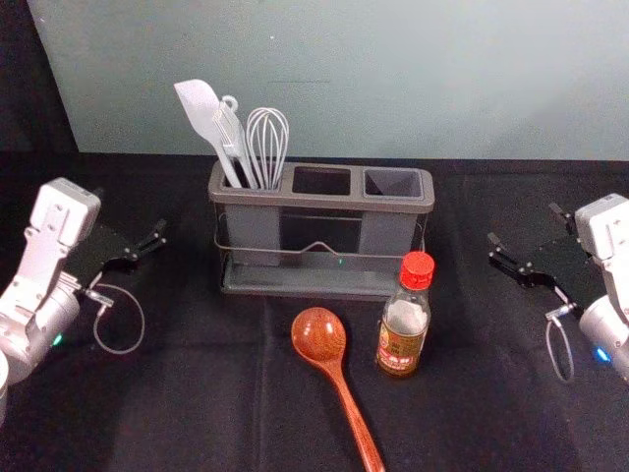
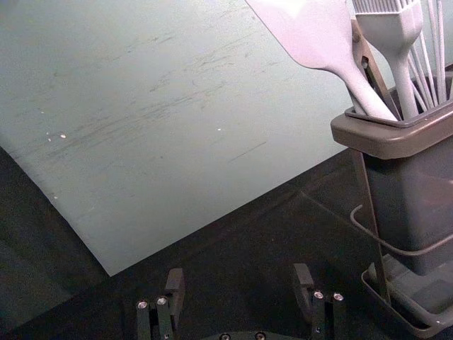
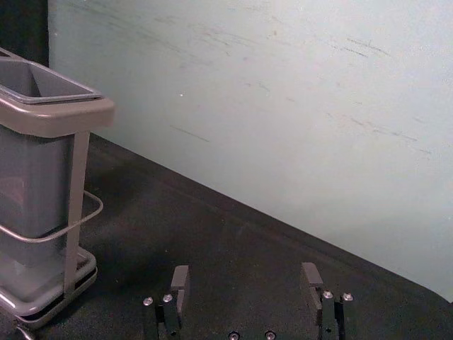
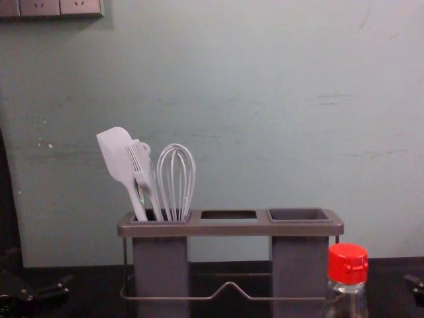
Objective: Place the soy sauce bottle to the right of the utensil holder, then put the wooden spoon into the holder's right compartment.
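OK so we've got our left gripper (image 1: 130, 211) spread wide, left of the utensil holder (image 1: 319, 201), and our right gripper (image 1: 526, 224) spread just as wide off to its right. Soy sauce bottle (image 1: 401, 339) stands upright in front of the holder's right end; wooden spoon (image 1: 319, 335) lies left of the bottle, bowl toward the holder.

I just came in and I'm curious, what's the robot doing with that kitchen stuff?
It isn't holding anything right now. Its left gripper and right gripper are open, one out on each side of the utensil holder. The soy sauce bottle stands in front of the holder, near its right end. The wooden spoon lies beside the bottle, not yet in the holder. A whisk stands in the left compartment.
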Available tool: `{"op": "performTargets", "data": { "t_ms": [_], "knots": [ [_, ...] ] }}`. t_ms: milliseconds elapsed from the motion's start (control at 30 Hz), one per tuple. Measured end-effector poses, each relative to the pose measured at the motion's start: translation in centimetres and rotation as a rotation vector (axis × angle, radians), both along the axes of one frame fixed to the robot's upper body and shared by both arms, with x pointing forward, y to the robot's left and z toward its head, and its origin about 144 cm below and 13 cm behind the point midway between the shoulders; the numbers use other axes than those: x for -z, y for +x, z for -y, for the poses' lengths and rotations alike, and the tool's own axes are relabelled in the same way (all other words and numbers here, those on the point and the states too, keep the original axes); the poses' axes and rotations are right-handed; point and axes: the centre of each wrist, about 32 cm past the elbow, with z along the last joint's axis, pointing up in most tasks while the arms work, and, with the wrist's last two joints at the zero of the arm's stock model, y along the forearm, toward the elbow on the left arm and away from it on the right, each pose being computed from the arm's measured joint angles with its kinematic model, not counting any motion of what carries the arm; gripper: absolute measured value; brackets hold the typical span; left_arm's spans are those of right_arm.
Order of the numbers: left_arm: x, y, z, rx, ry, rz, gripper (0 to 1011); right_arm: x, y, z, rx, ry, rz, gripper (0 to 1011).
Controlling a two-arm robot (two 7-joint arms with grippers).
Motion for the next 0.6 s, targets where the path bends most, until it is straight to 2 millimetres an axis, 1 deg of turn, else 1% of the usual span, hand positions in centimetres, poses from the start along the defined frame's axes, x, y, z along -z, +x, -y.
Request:
{"op": "performTargets", "data": {
  "t_ms": [200,267,467,600],
  "knots": [
    [0.0,0.0,0.0,0.0,0.0,0.0,1005,0.0,0.0,0.0,0.0,0.0,0.0,1002],
    [0.0,0.0,0.0,0.0,0.0,0.0,1005,-0.1,-0.3,0.1,-0.003,-0.001,0.003,1002],
    [0.0,0.0,0.0,0.0,0.0,0.0,1005,-0.8,-1.8,0.6,-0.028,-0.014,0.008,1003],
    [0.0,0.0,0.0,0.0,0.0,0.0,1005,-1.6,-2.9,1.2,-0.067,-0.014,0.003,1002]
  ]
}}
